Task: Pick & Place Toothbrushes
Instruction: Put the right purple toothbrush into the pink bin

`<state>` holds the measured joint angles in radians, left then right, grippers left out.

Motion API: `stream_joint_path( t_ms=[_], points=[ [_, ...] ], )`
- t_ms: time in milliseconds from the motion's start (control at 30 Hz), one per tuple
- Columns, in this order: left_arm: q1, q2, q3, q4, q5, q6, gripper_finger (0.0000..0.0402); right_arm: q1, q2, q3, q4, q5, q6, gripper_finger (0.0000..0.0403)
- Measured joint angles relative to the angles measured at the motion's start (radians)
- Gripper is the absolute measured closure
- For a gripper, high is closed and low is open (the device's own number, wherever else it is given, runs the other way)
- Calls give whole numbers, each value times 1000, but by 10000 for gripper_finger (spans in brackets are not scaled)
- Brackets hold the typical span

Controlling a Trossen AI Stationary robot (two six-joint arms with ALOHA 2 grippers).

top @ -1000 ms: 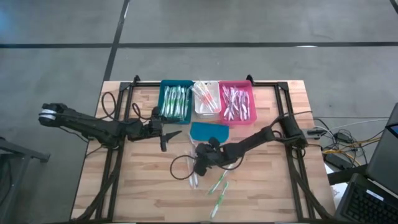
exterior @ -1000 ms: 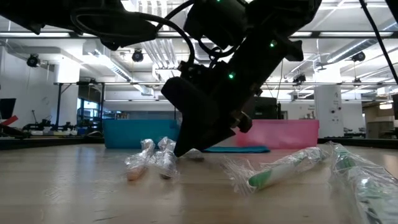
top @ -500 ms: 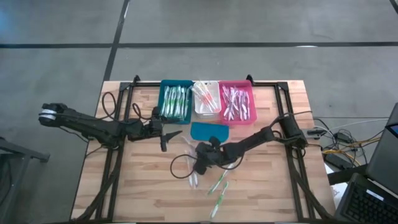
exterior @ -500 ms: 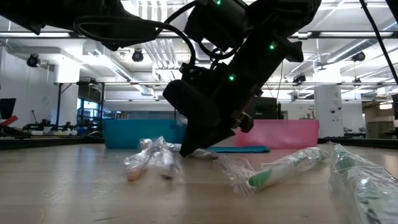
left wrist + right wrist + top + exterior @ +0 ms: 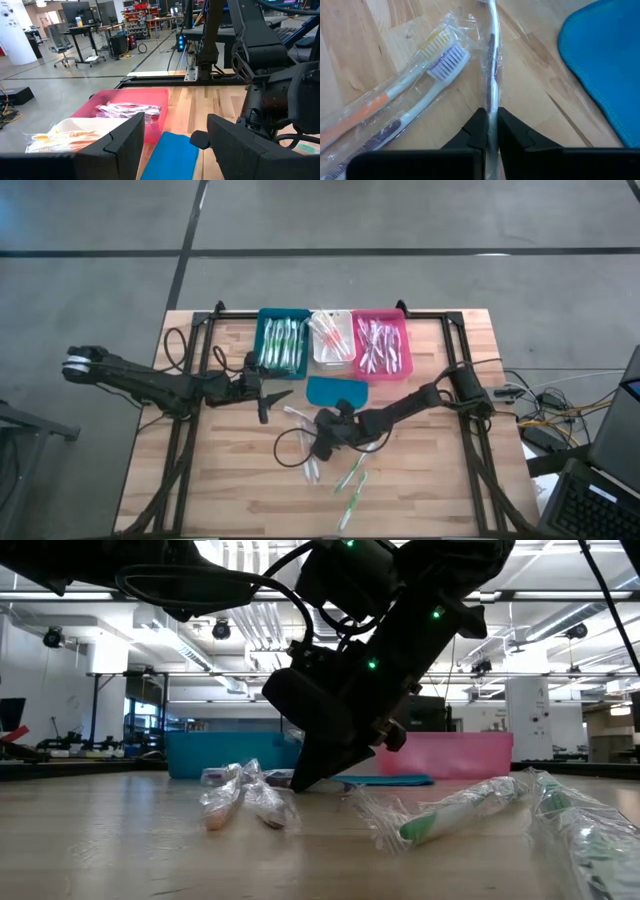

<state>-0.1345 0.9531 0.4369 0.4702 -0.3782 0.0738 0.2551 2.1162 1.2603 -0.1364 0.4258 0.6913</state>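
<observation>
Right wrist view: we find the right gripper (image 5: 490,127) pinching one wrapped toothbrush (image 5: 491,55) at table centre, apparently not yet lifted. The three bins (image 5: 334,340) at twelve o'clock hold many; several loose toothbrushes (image 5: 350,480) remain at six. The left gripper (image 5: 272,397), spread, waits at nine. The teal mat (image 5: 336,391) lies just beside.

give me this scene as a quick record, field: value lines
right pincer: shut on a wrapped toothbrush, low at the table's middle
left pincer: open, holding nothing, waiting left of the teal cloth
beside the grip: two wrapped toothbrushes, one with orange, one with purple, lying on the wooden table
bins: teal bin, clear bin, pink bin in a row at the far edge, all holding toothbrushes
loose: green toothbrushes near the front edge
</observation>
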Motion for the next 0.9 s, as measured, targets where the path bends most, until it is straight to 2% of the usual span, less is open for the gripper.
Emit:
stream_joint_path(
  t_ms=[267, 633, 900],
  points=[
    [0, 0, 0, 0, 0, 0, 182, 3, -30, 19, -64, 3, -48, 380],
    [0, 0, 0, -1, 0, -2, 182, 23, -147, 20, -127, 47, -110, 380],
    [0, 0, 0, -1, 0, -4, 181, 29, -292, 20, -319, 196, -108, 380]
  ],
)
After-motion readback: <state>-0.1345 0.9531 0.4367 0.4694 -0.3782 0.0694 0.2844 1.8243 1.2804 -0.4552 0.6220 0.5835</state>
